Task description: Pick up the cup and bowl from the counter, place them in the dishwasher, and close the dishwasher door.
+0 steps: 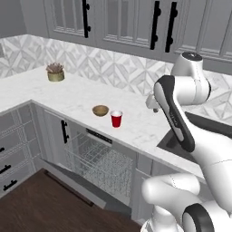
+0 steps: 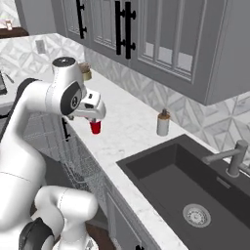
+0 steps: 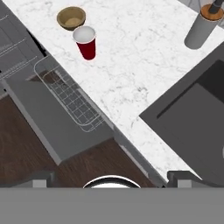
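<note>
Jaws' spread unreadable – nothing held; cup close to bowl – my descent risks knocking either off counter.

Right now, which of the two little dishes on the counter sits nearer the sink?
The red cup. It stands on the sink side of the tan bowl, which lies just beyond it, farther along the counter.
</note>
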Tool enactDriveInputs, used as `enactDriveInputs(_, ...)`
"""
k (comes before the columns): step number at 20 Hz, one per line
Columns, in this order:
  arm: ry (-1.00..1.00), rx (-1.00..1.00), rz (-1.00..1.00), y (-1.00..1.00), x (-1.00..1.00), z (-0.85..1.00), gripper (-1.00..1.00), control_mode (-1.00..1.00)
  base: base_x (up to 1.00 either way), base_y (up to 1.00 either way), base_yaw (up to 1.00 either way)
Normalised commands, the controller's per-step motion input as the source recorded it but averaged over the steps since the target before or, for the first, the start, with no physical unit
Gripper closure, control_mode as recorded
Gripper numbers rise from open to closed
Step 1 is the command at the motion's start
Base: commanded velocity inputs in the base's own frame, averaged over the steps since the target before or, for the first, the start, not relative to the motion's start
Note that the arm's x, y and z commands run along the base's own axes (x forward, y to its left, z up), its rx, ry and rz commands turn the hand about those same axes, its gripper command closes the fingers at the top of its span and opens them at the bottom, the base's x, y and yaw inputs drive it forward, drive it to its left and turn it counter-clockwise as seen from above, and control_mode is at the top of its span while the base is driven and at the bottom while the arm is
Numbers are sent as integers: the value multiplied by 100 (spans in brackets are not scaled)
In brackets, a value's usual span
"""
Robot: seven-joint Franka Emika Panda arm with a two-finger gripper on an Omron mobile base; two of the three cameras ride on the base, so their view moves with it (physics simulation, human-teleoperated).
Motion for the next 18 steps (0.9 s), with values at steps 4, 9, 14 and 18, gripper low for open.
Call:
enactDriveInputs(4,0,0,0,0,0,0,-100,100,24,2,16)
enactDriveInputs(9,0,0,0,0,0,0,-100,100,23,13,23)
enactDriveInputs(14,0,0,0,0,0,0,-100,100,29,0,29)
enactDriveInputs(18,0,0,0,0,0,0,-100,100,11,0,25)
